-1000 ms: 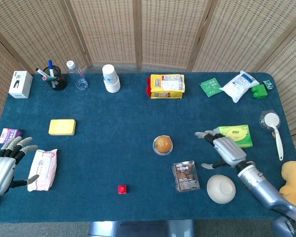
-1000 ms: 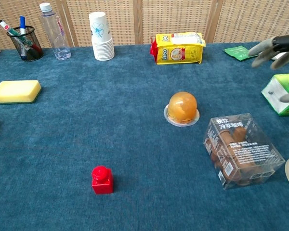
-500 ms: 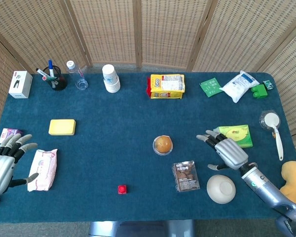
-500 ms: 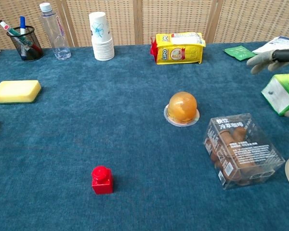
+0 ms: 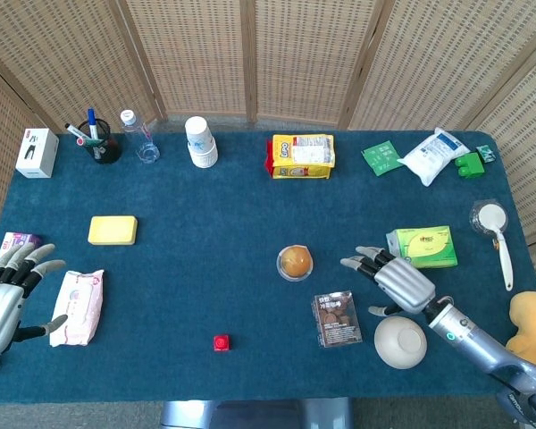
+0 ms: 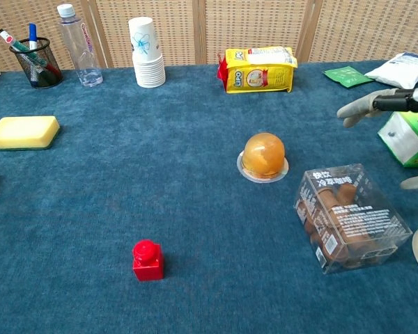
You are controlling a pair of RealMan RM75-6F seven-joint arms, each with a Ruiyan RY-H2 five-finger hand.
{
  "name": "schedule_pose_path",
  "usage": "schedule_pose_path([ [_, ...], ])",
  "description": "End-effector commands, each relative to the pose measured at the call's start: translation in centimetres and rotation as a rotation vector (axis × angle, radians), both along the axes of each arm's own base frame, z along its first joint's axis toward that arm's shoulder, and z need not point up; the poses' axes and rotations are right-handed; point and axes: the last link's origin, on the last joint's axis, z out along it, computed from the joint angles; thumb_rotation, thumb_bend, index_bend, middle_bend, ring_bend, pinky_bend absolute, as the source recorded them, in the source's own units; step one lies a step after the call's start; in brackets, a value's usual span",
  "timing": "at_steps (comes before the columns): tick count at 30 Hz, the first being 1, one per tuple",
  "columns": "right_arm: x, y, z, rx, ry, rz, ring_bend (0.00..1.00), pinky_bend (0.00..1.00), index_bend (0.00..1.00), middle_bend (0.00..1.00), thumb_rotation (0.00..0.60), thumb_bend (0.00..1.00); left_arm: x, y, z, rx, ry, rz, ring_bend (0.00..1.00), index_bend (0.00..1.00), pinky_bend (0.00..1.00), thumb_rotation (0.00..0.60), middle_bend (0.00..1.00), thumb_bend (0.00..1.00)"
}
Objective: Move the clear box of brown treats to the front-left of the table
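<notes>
Since 1 s ago the right robot hand point(image 5: 395, 280) has slid from by the green carton point(image 5: 422, 246) toward the clear box of brown treats point(image 5: 337, 318), fingers spread, holding nothing, not touching it. Box sits just beside the white bowl point(image 5: 400, 341), on its left, w/ the orange ball point(image 5: 295, 262) near beyond it. Prob. light, thin stiff plastic, slick & crushable, so grip across opposite side walls, gently; left robot hand point(image 5: 2, 299) spread, idle, well apart.

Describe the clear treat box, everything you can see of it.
The box is a clear, stiff plastic case, roughly rectangular, closed, with brown rounded treats packed inside and white print straight on the clear plastic of its top and side. It lies flat on the blue table, turned at an angle, near the front right, between the wrapped bun and the white bowl. Nothing touches it; the right hand hovers beside it, fingers spread.
</notes>
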Motion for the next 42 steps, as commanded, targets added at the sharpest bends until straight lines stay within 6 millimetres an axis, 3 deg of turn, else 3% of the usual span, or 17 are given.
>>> schedule_pose_path([
  [1,0.6,0.1,-0.6,0.019,-0.005,0.031,0.09,0.19,0.11,0.22,0.600,0.00,0.0,-0.2,0.1,0.003,-0.001,0.001,0.05,0.24,0.06,0.600,0.15,0.16],
  [30,8.4,-1.8,-5.0,0.110,-0.003,0.044,0.09,0.19,0.11,0.22,0.600,0.00,-2.1,-0.6,0.3,0.000,-0.034,0.027,0.05,0.23,0.06,0.600,0.14,0.15],
  [36,9.8,-1.8,-4.8,0.098,0.011,0.051,0.09,0.19,0.10,0.22,0.600,0.00,-2.4,-0.7,0.4,0.003,-0.040,0.029,0.04,0.23,0.06,0.600,0.14,0.15],
  [42,9.4,-1.9,-3.6,0.067,0.025,0.033,0.09,0.19,0.10,0.22,0.600,0.00,-2.4,-0.7,0.3,0.002,-0.044,0.026,0.04,0.23,0.06,0.600,0.14,0.15],
])
